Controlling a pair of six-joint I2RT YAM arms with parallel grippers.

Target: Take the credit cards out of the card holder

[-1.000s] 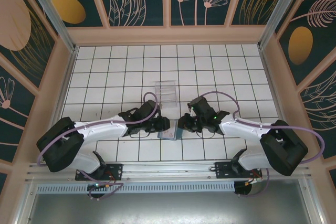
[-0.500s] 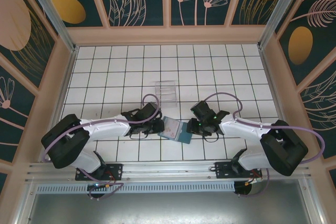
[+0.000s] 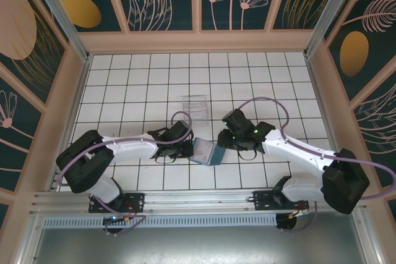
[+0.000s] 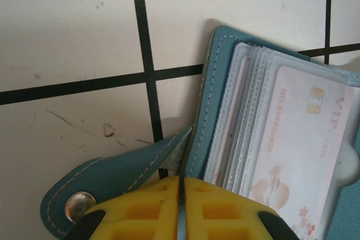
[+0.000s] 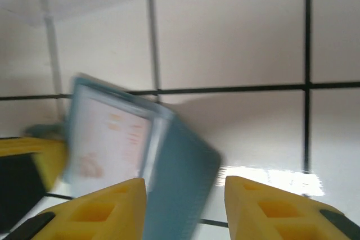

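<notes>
A white tiled table [image 3: 142, 78] ruled in black, walled by dark floral panels, sets the stage. At the bottom edge of the left wrist view, the left gripper [image 4: 181, 206] has its yellow fingers pressed together, a sliver of teal between them, apparently nipping the near edge of the card holder [image 4: 208, 99] where its snap strap [image 4: 107, 186] folds away to the lower left. Just to the right, a pale pink credit card [image 4: 292, 150] with a gold chip lies in the front clear sleeve, more sleeves stacked behind it. In the right wrist view the right gripper [image 5: 185, 212] stands spread at the bottom of the frame, straddling the blurred teal panel without clamping it. From above, the holder lies open at lower centre between both claws, the clear tray [image 3: 197, 106] well apart above it. The step looks like the first draw: the left pinch should hold firm as an anchor while the right shifts onto the card's free edge alone, not panel or sleeve, then pulls straight along the slot so the holder is not dragged.
</notes>
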